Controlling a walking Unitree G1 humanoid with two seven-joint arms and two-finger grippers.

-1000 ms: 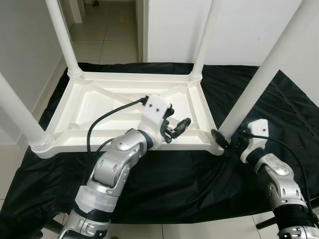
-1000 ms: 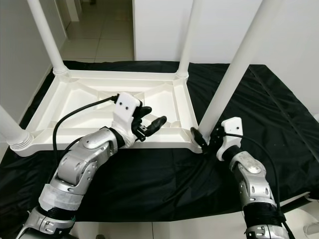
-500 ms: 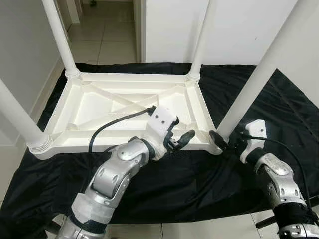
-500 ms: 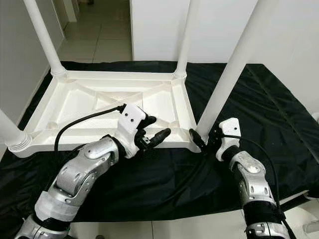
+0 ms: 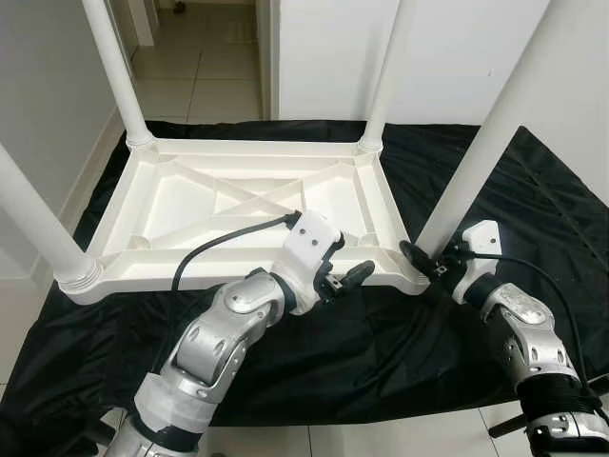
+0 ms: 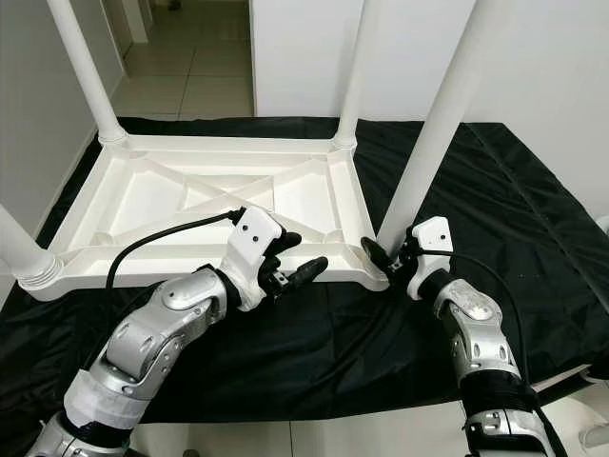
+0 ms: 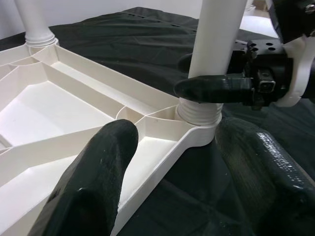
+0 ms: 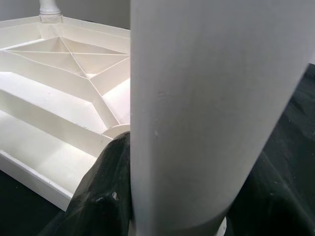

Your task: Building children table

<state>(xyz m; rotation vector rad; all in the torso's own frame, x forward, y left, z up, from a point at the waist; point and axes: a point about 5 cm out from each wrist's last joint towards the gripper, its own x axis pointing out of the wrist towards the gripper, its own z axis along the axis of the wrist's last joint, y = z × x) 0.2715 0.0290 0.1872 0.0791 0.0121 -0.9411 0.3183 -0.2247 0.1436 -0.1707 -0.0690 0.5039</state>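
Lowered toward the near rim, left pincer (image 5: 344, 278) gapes empty; right pincer (image 6: 383, 257) clasps the 4th leg (image 5: 473, 176) of the inverted tabletop (image 5: 171, 195), all 4 seated.

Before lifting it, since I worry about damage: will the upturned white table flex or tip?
The table looks like ribbed moulded plastic, so probably stiff and light. Its tall legs may make it top-heavy. The right gripper clasps one leg base.
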